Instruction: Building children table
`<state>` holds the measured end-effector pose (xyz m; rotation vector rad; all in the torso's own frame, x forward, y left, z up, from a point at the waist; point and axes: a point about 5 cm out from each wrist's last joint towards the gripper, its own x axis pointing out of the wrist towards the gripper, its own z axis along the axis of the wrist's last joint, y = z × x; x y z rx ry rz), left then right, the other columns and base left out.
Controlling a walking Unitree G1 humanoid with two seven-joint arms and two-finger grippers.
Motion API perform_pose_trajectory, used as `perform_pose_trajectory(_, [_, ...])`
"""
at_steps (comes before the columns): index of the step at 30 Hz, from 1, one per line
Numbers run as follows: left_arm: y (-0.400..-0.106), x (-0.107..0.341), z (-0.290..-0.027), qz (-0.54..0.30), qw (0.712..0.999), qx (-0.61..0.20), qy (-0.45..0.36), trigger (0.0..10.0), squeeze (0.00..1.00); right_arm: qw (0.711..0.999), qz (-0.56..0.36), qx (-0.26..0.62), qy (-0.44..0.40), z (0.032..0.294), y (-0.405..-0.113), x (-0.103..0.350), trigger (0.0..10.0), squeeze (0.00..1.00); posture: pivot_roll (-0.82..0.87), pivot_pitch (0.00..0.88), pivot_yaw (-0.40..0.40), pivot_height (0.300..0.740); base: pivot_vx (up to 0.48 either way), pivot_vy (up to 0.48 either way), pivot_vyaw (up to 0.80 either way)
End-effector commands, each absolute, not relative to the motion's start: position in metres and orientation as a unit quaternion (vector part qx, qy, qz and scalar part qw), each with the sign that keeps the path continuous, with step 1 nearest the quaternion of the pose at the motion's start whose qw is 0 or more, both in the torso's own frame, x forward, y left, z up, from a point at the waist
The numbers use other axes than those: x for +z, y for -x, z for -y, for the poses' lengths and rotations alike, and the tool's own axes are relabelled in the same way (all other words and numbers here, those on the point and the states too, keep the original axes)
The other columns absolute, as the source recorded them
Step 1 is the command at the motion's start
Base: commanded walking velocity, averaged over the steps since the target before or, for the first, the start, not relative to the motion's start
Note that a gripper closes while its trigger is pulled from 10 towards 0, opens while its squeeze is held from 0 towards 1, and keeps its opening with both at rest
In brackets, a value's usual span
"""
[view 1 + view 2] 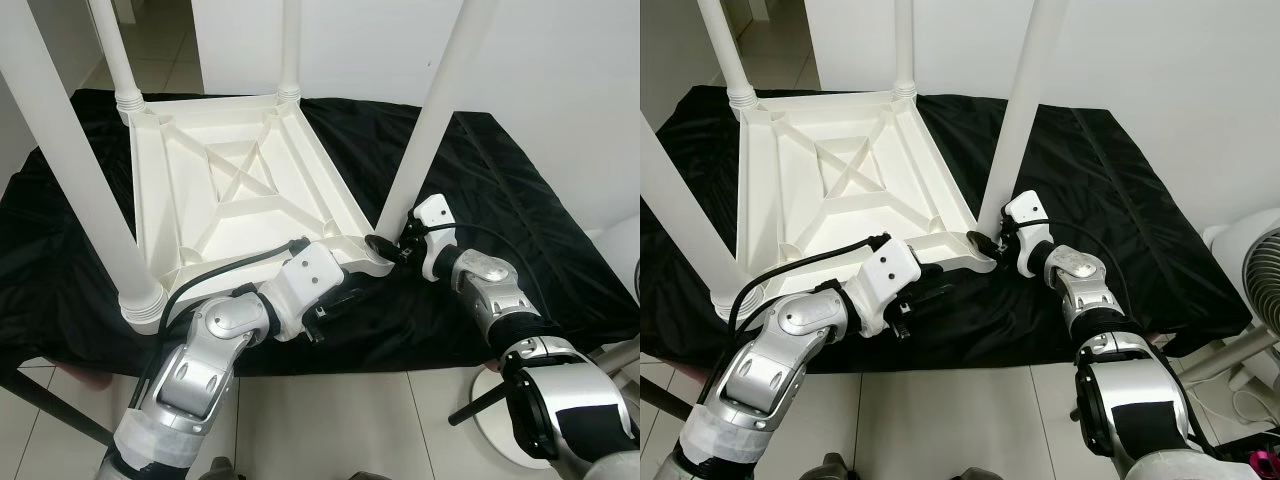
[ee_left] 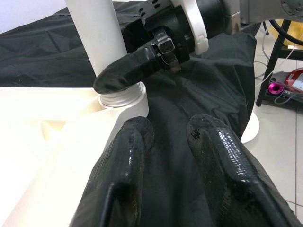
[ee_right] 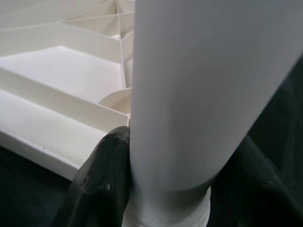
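Right gripper [image 1: 990, 243], its black fingers [image 3: 102, 182] clamped on either side of the base of the near-right white plastic table leg [image 1: 430, 115], whose long axis stands upright, tilted slightly, pointing up from its corner socket. Beside it, the left gripper [image 2: 182, 156], fingers slightly parted and holding nothing, lies at the near edge of the upturned white plastic children's tabletop [image 1: 235, 195], ribbed underside up. Beyond both, three further white legs [image 1: 75, 165] rise from the other corners. All rests on a black cloth [image 1: 520, 220].

Upturned table [image 1: 240, 190] on cloth [image 1: 520, 230]
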<state>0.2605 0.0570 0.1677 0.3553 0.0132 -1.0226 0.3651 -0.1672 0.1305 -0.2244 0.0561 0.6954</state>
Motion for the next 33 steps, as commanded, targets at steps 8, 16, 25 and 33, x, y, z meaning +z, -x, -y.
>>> perform_pose_trajectory(8, [-0.262, 0.168, -0.056, -0.002, 0.859, -0.486, -0.165, 10.0, 0.00, 0.973, -0.052, 0.220, 0.040, 0.164, -0.360, 0.105, 10.0, 0.00, -0.02, 0.000, -0.030, 0.740, 0.000, 0.000, 0.00])
perform_pose_trajectory(16, [-0.259, 0.164, -0.056, -0.007, 0.854, -0.494, -0.164, 10.0, 0.00, 0.998, -0.044, 0.042, -0.014, 0.138, -0.355, 0.096, 10.0, 0.00, -0.03, 0.000, -0.022, 0.740, 0.000, 0.000, 0.00])
perform_pose_trajectory(25, [-0.262, 0.165, -0.053, -0.003, 0.852, -0.497, -0.164, 10.0, 0.00, 0.999, -0.005, -0.019, -0.034, 0.101, -0.347, 0.108, 10.0, 0.00, -0.04, 0.000, -0.021, 0.740, 0.000, 0.000, 0.00])
perform_pose_trajectory(33, [-0.265, 0.166, -0.057, 0.003, 0.866, -0.472, -0.162, 10.0, 0.00, 0.998, 0.052, -0.010, -0.042, 0.122, -0.334, 0.115, 10.0, 1.00, -0.03, 0.000, -0.021, 0.740, 0.000, 0.000, 0.00])
